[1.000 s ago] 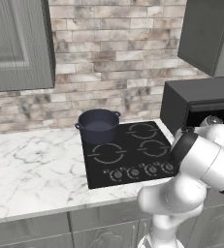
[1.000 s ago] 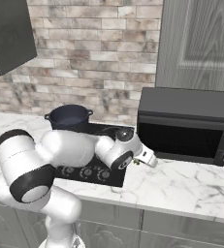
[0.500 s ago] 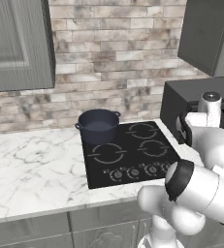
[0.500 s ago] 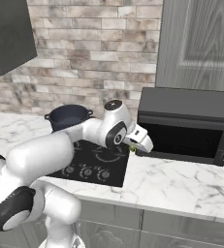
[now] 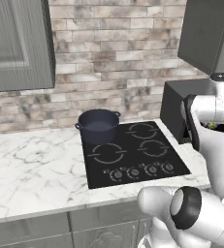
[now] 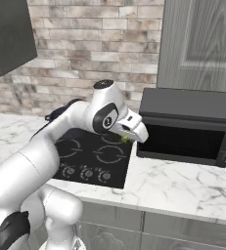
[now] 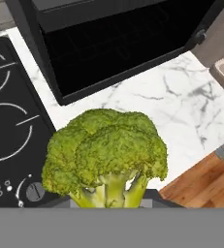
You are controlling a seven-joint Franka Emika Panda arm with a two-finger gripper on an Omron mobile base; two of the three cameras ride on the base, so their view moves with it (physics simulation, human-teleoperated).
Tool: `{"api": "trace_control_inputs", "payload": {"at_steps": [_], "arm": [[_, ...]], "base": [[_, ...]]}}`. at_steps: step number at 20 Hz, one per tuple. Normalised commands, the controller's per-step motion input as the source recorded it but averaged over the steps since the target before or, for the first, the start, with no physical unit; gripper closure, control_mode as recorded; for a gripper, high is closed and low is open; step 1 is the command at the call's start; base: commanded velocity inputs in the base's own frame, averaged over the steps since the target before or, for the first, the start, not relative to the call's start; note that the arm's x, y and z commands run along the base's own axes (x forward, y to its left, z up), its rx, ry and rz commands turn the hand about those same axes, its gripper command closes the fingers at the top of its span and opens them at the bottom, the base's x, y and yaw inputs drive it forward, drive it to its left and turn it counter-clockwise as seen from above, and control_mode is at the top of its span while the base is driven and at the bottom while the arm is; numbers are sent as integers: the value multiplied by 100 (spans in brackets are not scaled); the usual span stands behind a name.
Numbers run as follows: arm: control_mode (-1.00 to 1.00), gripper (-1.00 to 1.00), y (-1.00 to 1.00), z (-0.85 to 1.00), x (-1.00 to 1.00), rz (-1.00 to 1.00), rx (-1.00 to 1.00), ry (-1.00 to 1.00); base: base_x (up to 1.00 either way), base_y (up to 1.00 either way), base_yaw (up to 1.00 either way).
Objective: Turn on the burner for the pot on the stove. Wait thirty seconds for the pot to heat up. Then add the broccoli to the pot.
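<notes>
Arm's lifted since prev; gripper (image 6: 129,138) jaws clamped on green broccoli floret (image 7: 105,156), above black glass stove's (image 6: 92,163) right edge.

Glossy white shells are covering the arm's rounded, tubular segments; dark grey to black rings are marking the joints, one showing as a round black cap on top of a link; a thin black trim band is running along one segment; the hand (image 6: 129,135) is ending in a pale, boxy white housing.
</notes>
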Motion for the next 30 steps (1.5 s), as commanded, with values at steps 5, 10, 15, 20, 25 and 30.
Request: {"api": "trace_control_inputs", "payload": {"at_steps": [5, 10, 15, 20, 25, 30], "arm": [[-100, 100, 85, 25, -1, 0, 0, -19], [-100, 100, 93, 37, 0, 0, 0, -7], [-100, 100, 100, 41, 4, 1, 0, -3], [-100, 100, 99, 39, 13, 3, 0, 0], [-100, 100, 85, 29, 18, 10, 0, 0], [-100, 100, 52, 3, 11, 19, 5, 0]], "base": [[0, 0, 0], [0, 0, 0], [0, 0, 0], [0, 0, 0], [0, 0, 0], [0, 0, 0]]}}
